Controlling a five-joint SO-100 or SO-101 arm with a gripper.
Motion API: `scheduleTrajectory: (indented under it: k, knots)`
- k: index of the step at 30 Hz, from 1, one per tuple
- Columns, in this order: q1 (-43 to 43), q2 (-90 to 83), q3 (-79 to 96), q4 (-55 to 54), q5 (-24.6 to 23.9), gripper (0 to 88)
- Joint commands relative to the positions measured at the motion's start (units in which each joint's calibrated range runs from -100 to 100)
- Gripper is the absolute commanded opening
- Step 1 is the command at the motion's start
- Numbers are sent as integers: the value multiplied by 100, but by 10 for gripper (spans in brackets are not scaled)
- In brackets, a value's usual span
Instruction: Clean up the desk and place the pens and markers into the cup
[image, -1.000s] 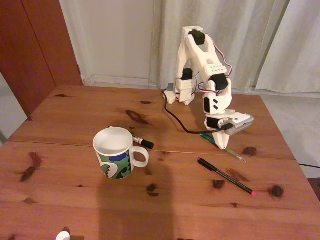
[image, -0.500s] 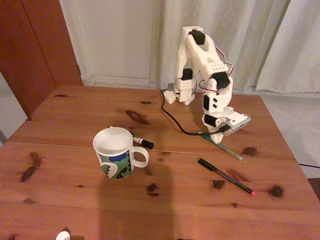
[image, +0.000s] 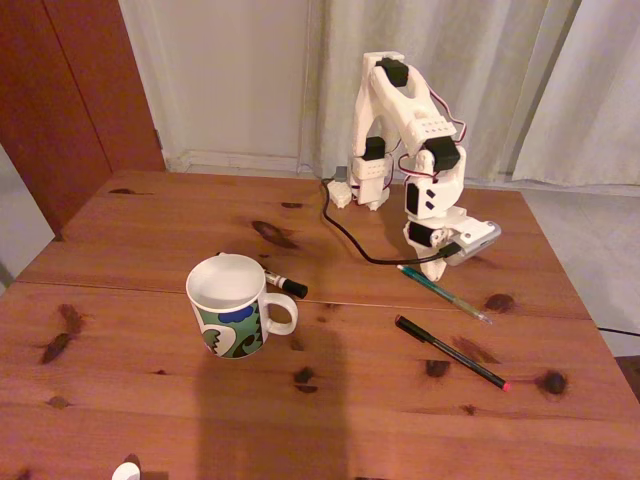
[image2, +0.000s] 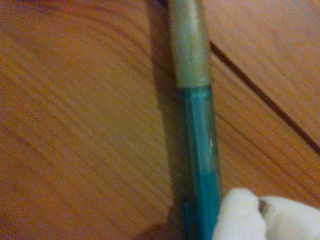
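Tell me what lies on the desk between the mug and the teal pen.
In the fixed view, the black-capped marker lies just right of the mug; from there to the teal pen the desk is bare wood.

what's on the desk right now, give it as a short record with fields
surface: wooden desk
mug: upright, left of centre, nothing seen inside
marker: lying just behind the mug handle
teal pen: lying flat below the gripper; close up in the wrist view
black pen: lying flat, pink tip to the right
gripper: at the teal pen's upper end, shut, holding nothing
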Motion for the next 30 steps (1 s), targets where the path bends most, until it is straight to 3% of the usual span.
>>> scheduleTrajectory:
  k: [1,15,22,30]
  knots:
    - [6,-428,54,-34,38,8]
    - [46,-461,63,-25,38,18]
    - [6,-461,54,-34,-4,191]
    - [-18,-461,63,-34,28,213]
